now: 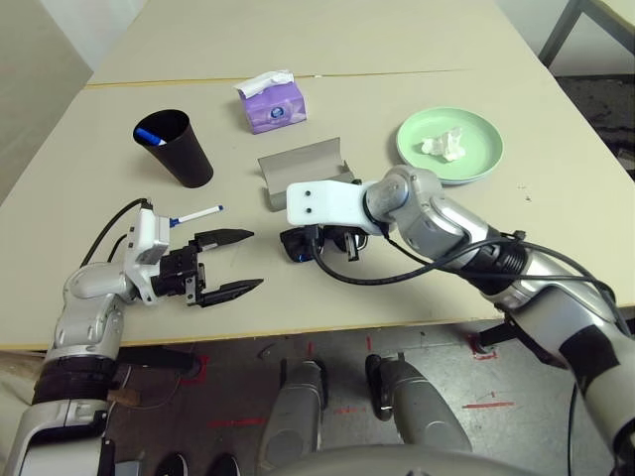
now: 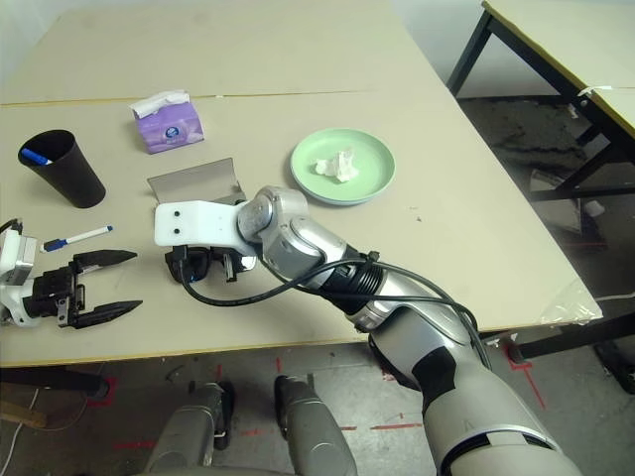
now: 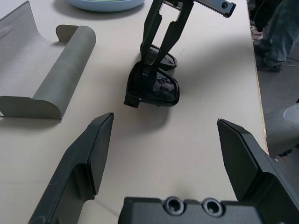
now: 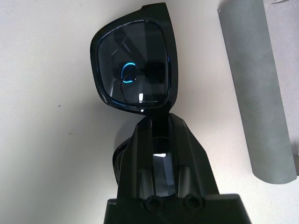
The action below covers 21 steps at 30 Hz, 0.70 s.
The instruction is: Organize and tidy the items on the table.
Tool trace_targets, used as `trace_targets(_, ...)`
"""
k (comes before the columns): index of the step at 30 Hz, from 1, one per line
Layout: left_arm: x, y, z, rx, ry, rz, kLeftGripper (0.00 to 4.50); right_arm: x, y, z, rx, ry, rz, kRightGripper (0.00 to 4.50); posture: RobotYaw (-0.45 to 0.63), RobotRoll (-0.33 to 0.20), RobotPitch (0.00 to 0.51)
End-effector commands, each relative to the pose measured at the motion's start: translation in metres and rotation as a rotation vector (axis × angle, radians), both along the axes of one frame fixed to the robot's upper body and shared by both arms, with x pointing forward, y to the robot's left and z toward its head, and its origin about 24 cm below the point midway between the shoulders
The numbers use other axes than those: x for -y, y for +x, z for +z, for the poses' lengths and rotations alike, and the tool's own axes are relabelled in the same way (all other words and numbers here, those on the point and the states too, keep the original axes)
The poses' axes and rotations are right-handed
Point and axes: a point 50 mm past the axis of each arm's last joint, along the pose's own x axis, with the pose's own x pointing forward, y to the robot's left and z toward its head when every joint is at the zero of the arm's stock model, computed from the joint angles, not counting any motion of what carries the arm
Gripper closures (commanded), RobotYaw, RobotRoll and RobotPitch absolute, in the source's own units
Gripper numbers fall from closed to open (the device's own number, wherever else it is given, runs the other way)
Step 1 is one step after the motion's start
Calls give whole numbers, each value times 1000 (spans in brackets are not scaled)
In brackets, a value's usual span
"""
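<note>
The black sunglasses (image 4: 133,70) lie on the table (image 1: 327,297) near its front edge. My right gripper (image 4: 156,123) is shut on their bridge, between the two lenses, and comes down on them from above (image 3: 150,65). Just behind them the grey glasses case (image 1: 303,171) lies open. My left gripper (image 1: 253,259) hovers open and holds nothing, a short way left of the sunglasses and pointing at them. A white marker with a blue cap (image 1: 195,215) lies just behind it. The crumpled tissue (image 1: 444,145) sits on the green plate (image 1: 486,159) at the right.
A black cup (image 1: 179,149) holding a blue-capped marker stands at the back left. A purple tissue box (image 1: 271,102) sits behind the case, near the seam. A person's legs (image 3: 275,32) stand beyond the table's edge.
</note>
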Motion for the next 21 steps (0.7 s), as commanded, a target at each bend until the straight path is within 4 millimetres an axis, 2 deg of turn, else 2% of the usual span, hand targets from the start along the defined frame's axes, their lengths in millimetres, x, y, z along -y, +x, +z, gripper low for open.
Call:
trace_targets(1, -1, 0, -4, -23, -1, 4, 0, 2, 5, 14, 16, -13, 7, 4295, -6, 0, 219)
trace_targets(5, -1, 2, -4, -24, -2, 5, 0, -2, 11, 32, 61, -12, 29, 4309, -8, 0, 216)
trace_targets(15, -3, 1, -6, -20, -4, 12, 0, -12, 28, 52, 144, -34, 66, 4311, 9, 0, 213)
trace_targets(21, -4, -3, -7, -22, -5, 22, 0, -17, 47, 62, 243, -51, 68, 4311, 21, 0, 214)
